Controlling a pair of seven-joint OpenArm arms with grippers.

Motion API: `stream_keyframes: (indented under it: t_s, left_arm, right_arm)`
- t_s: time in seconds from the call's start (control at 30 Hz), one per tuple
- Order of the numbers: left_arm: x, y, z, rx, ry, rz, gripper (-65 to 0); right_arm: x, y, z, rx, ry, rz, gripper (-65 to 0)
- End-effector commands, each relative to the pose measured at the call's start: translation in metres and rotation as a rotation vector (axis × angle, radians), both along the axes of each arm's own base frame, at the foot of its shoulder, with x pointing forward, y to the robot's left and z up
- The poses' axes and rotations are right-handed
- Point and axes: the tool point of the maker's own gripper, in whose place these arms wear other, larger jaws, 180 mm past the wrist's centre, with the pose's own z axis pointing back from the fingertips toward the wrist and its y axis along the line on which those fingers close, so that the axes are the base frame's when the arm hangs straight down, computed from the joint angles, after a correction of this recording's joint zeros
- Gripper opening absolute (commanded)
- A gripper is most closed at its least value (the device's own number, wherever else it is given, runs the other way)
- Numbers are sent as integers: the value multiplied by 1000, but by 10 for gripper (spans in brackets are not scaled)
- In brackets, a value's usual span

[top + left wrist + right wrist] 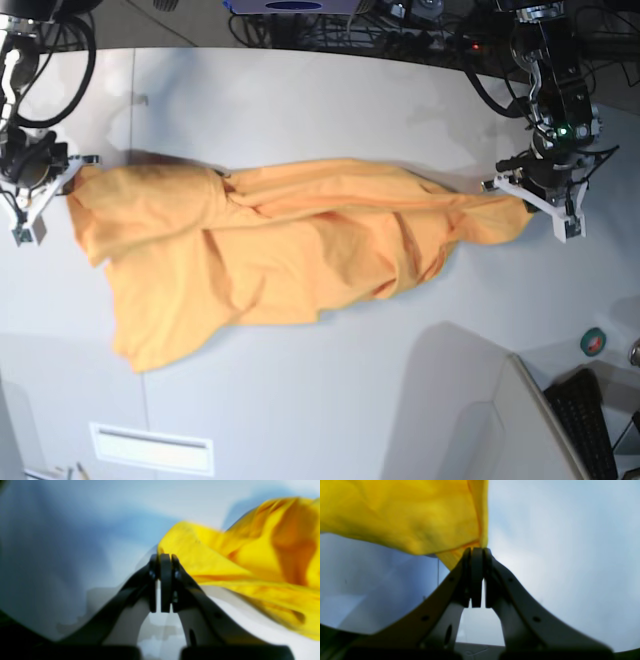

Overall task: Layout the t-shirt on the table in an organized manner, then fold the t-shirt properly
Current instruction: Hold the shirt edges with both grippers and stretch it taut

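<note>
The orange-yellow t-shirt (270,250) is stretched across the off-white table (330,110) between my two grippers, wrinkled, with its lower part sagging towards the front left. My left gripper (528,203) is at the right of the base view, shut on one end of the shirt; the left wrist view shows its closed fingertips (165,557) pinching the fabric (250,555). My right gripper (68,175) is at the left, shut on the other end; in the right wrist view its closed fingertips (477,551) grip a corner of the cloth (407,512). No tag or marks are visible.
A thin dark seam (132,120) runs down the table at the left. A white label plate (152,447) sits near the front edge. A grey raised panel (480,420), a keyboard (598,425) and a roll of tape (594,342) are at the front right. Cables (420,30) lie along the back.
</note>
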Motion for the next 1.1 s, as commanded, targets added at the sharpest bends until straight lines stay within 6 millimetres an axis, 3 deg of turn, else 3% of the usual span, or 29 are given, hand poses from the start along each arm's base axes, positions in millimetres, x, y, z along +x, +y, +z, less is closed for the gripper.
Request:
stream_keyframes:
  t_s: [0.0, 0.1, 0.23, 0.37, 0.5, 0.53, 0.6, 0.67, 0.73, 0.83, 1.07]
  left_arm:
    - [0, 4, 7, 19, -22, -2, -650]
    - [-10, 5, -2, 22, -5, -2, -650]
    - [-17, 3, -19, 22, -27, 0, -650]
    - [-26, 1, -36, -1, 15, 13, -650]
    - [-28, -1, -40, -8, 24, 17, -650]
    - [-28, -1, -40, -8, 23, 15, -650]
    - [-31, -1, -41, -8, 29, 15, -650]
    - [-32, -1, -41, -7, 30, 16, -650]
    - [-32, 1, -41, -6, 30, 21, -650]
    - [-32, 2, -40, -4, 30, 20, -650]
    - [-31, 4, -39, 2, 28, 20, -650]
  right_arm:
    - [0, -2, 10, -16, -23, 13, -650]
    - [-16, -1, 7, -26, -2, 23, -650]
    - [-26, -4, -24, 22, 28, -15, -650]
    - [-23, -10, -42, 54, 28, -60, -650]
    - [-18, -11, -42, 59, 36, -66, -650]
    - [-15, -10, -36, 53, 18, -57, -582]
    - [-14, -1, -18, 90, -48, -66, -383]
    - [-16, 11, 2, 175, -137, -116, -287]
    - [-19, 26, 20, 268, -196, -141, -309]
    - [-27, 43, 22, 366, -196, -151, -353]
    - [-55, 64, -19, 496, 5, -210, -336]
